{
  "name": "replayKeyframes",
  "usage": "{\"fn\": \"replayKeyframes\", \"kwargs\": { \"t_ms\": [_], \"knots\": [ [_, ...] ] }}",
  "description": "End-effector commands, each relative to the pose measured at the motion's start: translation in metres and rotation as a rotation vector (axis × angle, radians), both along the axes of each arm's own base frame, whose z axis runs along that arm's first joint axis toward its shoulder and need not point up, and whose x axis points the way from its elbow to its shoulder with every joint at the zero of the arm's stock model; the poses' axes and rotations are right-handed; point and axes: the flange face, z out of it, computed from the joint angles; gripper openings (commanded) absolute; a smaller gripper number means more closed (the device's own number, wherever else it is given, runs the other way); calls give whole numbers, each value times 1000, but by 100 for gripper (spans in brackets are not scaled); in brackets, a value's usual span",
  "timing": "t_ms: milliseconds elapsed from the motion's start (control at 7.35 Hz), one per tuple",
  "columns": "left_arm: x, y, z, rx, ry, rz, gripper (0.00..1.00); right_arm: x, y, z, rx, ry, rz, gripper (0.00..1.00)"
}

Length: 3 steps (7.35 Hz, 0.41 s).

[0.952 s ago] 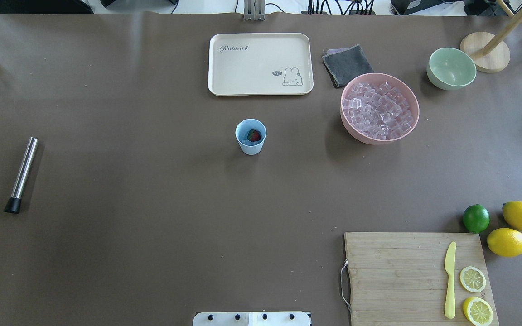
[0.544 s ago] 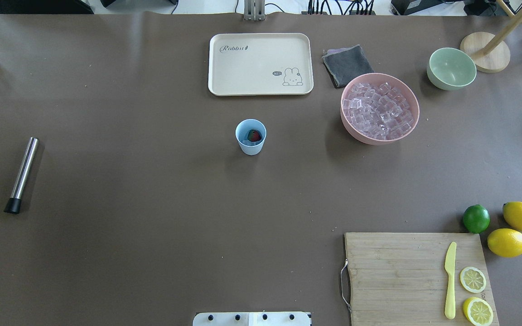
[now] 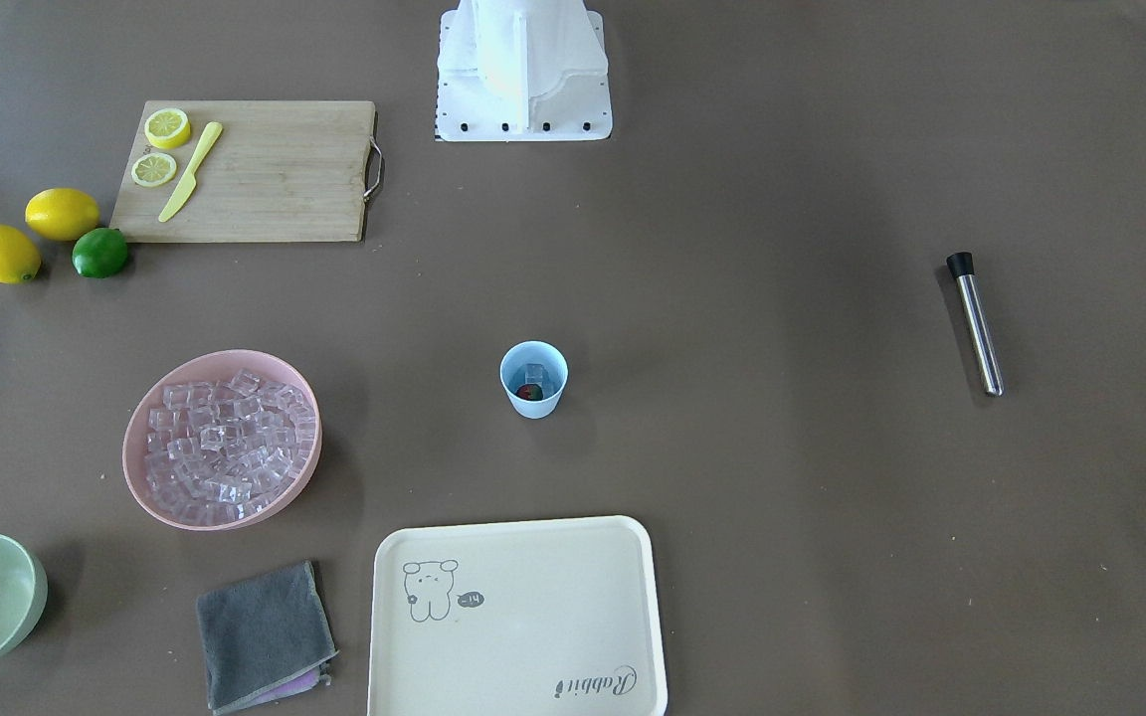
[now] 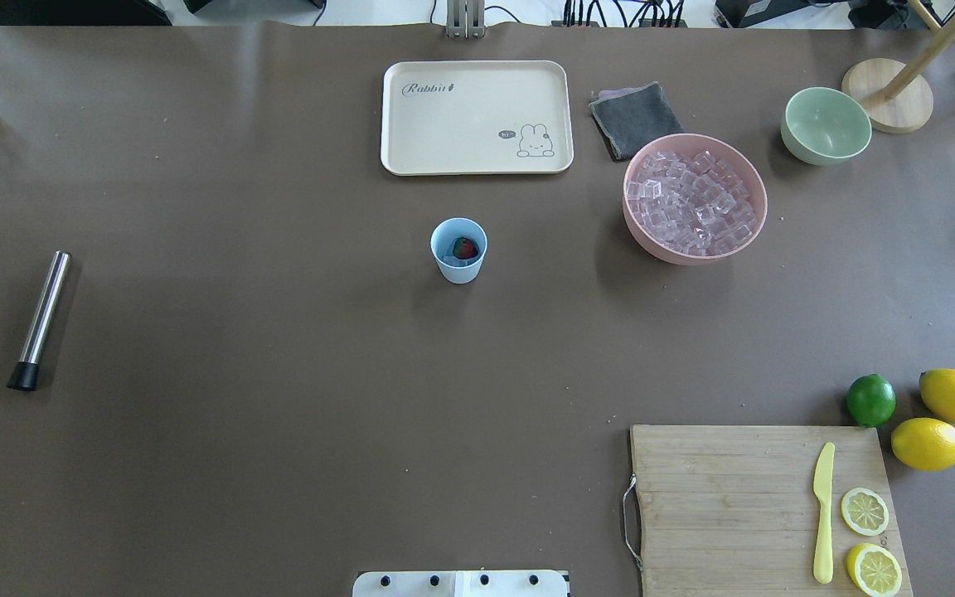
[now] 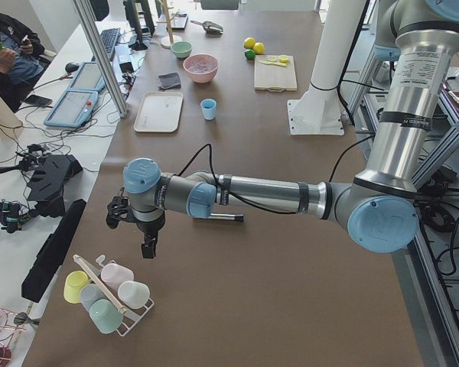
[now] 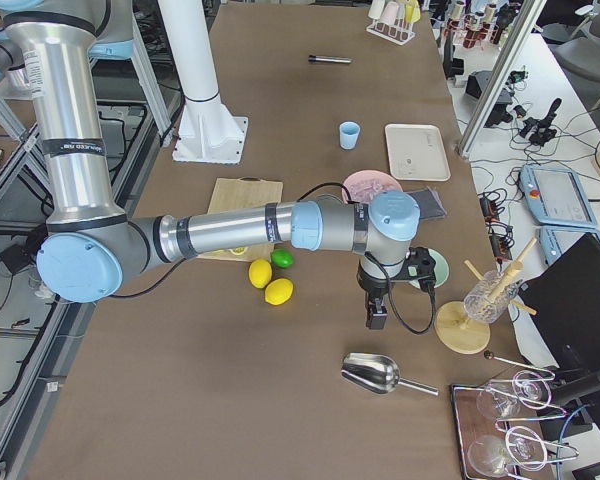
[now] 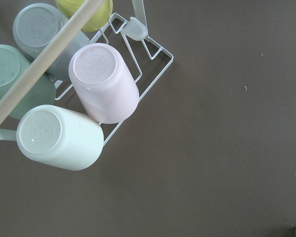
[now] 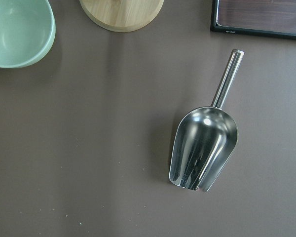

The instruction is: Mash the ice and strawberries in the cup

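Note:
The light-blue cup [image 4: 458,249] stands upright in the middle of the table, also seen in the front view [image 3: 533,378]. Inside it lie a red strawberry [image 4: 465,247] and clear ice [image 3: 534,375]. More ice cubes [image 4: 693,199] fill a pink bowl [image 4: 755,222] to its right. My left gripper [image 5: 148,248] hangs far off at the table's left end, above a rack of cups [image 7: 103,84]. At the opposite end my right gripper [image 6: 377,318] hovers near a metal scoop [image 8: 203,148]. For both, I cannot tell whether they are open or shut.
A steel muddler [image 4: 40,319] lies far left. A cream tray [image 4: 476,116], grey cloth [image 4: 635,118] and green bowl [image 4: 826,124] sit along the far side. A cutting board [image 4: 743,506] with knife and lemon slices, a lime [image 4: 870,400] and two lemons sit near right.

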Motion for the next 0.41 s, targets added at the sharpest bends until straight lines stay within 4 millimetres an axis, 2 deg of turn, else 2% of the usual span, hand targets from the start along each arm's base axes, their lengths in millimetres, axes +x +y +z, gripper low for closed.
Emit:
{"fn": "replayKeyframes", "kwargs": {
  "t_ms": [0, 272],
  "knots": [
    [4, -4, -3, 8, -7, 9, 98, -2, 0, 0, 0, -2, -3, 100],
    [6, -5, -5, 10, -8, 10, 99, -2, -1, -2, 3, -2, -2, 100]
  ]
}}
